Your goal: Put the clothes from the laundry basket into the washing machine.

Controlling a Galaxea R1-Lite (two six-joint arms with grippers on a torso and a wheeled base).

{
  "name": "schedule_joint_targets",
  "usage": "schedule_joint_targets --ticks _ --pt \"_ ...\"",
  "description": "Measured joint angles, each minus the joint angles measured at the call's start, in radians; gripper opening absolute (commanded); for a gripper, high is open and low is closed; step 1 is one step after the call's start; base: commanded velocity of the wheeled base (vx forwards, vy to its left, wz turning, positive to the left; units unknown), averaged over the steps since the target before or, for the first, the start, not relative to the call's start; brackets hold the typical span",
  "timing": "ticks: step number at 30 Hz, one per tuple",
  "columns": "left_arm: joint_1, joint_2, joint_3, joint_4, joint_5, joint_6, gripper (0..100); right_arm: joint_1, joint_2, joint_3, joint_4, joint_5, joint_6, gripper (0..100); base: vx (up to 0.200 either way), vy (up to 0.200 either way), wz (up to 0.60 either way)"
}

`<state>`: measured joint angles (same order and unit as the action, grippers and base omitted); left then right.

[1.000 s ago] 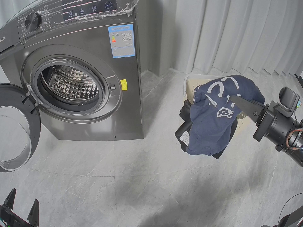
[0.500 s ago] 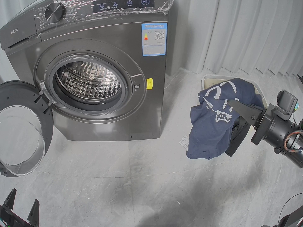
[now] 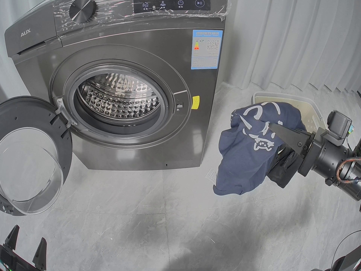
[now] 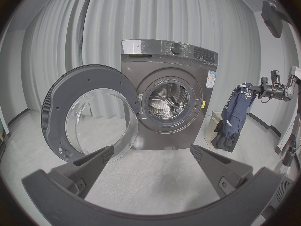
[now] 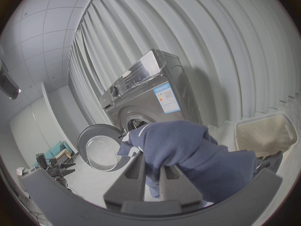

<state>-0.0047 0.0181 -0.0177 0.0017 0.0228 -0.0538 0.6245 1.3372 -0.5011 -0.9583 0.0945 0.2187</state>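
The right jaws are clamped shut on the navy sweatshirt, which drapes over them and hangs below, with a black garment dangling underneath. The laundry basket sits just behind them. The washing machine, its door swung open, stands well apart. The left jaws gape wide, empty, facing the drum.

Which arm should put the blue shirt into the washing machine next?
Right. The right gripper is shut on the blue shirt, lifted out of the basket; the left gripper hangs open and empty.
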Motion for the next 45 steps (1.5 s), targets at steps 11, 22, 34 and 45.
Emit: schedule_joint_targets --ticks 11,22,34,45 --pt "0.000 0.000 0.000 0.000 0.000 0.000 100 -0.003 -0.004 0.035 0.009 0.003 0.006 0 0.000 0.200 0.00" --pt "0.000 0.000 0.000 0.000 0.000 0.001 100 -0.040 0.025 0.006 0.005 0.019 0.068 0 0.000 0.000 0.00" --pt "0.000 0.000 0.000 0.000 0.000 0.001 100 -0.081 0.047 -0.028 0.010 0.026 0.094 0 0.000 0.000 0.00" --pt "0.000 0.000 0.000 0.000 0.000 0.000 100 -0.134 0.053 -0.020 0.012 0.029 0.119 0 0.000 0.000 0.00"
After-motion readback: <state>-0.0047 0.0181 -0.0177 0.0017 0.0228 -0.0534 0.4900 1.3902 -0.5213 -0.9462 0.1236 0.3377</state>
